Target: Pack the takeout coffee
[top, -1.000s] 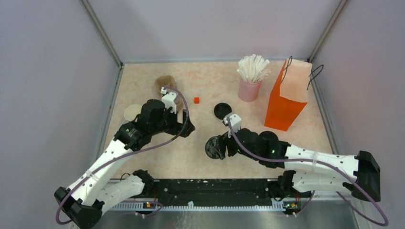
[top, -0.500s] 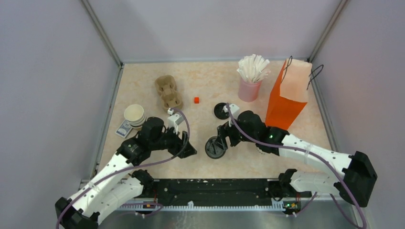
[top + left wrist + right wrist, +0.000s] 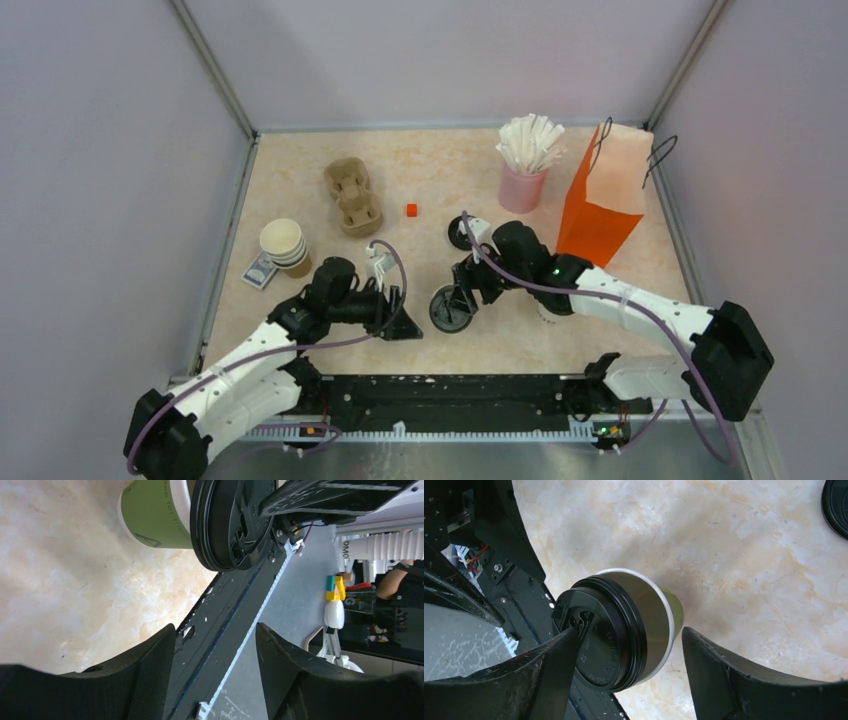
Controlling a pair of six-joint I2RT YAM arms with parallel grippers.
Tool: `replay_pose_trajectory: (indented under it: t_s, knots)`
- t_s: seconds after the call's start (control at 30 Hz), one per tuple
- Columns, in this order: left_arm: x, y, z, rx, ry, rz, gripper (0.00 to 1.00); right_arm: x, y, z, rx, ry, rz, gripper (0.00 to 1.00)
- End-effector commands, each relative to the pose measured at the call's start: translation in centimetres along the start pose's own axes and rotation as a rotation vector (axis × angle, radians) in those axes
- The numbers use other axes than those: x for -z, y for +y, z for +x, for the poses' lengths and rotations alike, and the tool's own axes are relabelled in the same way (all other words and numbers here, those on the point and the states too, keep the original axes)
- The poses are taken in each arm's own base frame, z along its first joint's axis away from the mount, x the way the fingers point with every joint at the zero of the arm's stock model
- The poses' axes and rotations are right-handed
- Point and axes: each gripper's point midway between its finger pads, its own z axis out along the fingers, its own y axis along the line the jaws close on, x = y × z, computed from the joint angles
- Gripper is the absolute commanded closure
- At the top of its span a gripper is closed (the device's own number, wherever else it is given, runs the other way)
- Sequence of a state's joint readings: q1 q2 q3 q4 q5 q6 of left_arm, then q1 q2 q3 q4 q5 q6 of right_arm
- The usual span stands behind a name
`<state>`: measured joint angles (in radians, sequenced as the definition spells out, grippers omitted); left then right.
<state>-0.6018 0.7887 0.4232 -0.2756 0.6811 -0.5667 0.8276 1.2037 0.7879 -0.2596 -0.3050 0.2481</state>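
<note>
The takeout coffee (image 3: 449,310), an olive cup with a black lid, stands near the table's front edge. In the right wrist view the coffee (image 3: 644,615) sits between my open fingers; the left finger overlaps the lid's rim and the right finger is apart from the cup. My right gripper (image 3: 470,288) (image 3: 629,632) is just behind and over the cup. My left gripper (image 3: 404,324) (image 3: 215,670) is open and empty, just left of the cup, which shows at the top of the left wrist view (image 3: 152,515). The orange bag (image 3: 598,205) stands open at the back right.
A pink cup of white straws (image 3: 523,186) stands left of the bag. A loose black lid (image 3: 459,232) lies behind my right gripper. A stack of cream cups (image 3: 283,245), a card (image 3: 259,272), a cardboard carrier (image 3: 353,196) and a red cube (image 3: 411,210) lie at the left and middle.
My left arm has drawn back from the carrier and cup stack to the front, left of the coffee. My right gripper has turned a little, almost in place; the coffee stays put.
</note>
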Motion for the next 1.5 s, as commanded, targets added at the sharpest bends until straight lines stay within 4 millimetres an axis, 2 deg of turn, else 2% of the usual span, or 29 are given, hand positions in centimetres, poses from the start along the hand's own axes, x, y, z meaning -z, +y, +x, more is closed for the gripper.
replay_pose_trajectory:
  t_s: [0.0,0.3,0.6,0.9,1.1,1.17,1.37,1.47]
  knots:
    - [-0.7,-1.6,-1.3,-0.028,-0.045,0.100,0.37,-0.1,0.7,-2.1,0.031,-0.034,-0.055,0.27]
    - [-1.9,-2.0,-1.6,-0.018,-0.058,0.154,0.52,0.1,0.2,-1.8,0.015,-0.047,-0.047,0.35]
    - [-3.3,-2.3,-1.5,-0.023,-0.043,0.171,0.52,0.1,-0.4,-1.8,0.000,-0.063,-0.034,0.42]
    - [-4.0,-2.5,-2.8,-0.060,-0.073,0.161,0.54,0.1,-0.7,-1.7,-0.012,-0.074,-0.029,0.52]
    - [-4.1,-1.8,-3.9,-0.097,-0.080,0.081,0.54,0.0,-1.1,-1.6,-0.023,-0.078,-0.011,0.55]
    - [-3.9,-1.7,-4.4,-0.103,-0.093,0.054,0.51,-0.1,-1.3,-1.5,-0.033,-0.080,-0.003,0.55]
    - [-2.9,-1.4,-5.2,-0.108,-0.135,-0.016,0.32,-0.3,-1.4,-1.2,-0.044,-0.079,-0.003,0.57]
    - [-2.5,-0.9,-5.7,-0.112,-0.161,-0.066,0.27,-0.4,-1.7,-1.1,-0.047,-0.079,0.009,0.60]
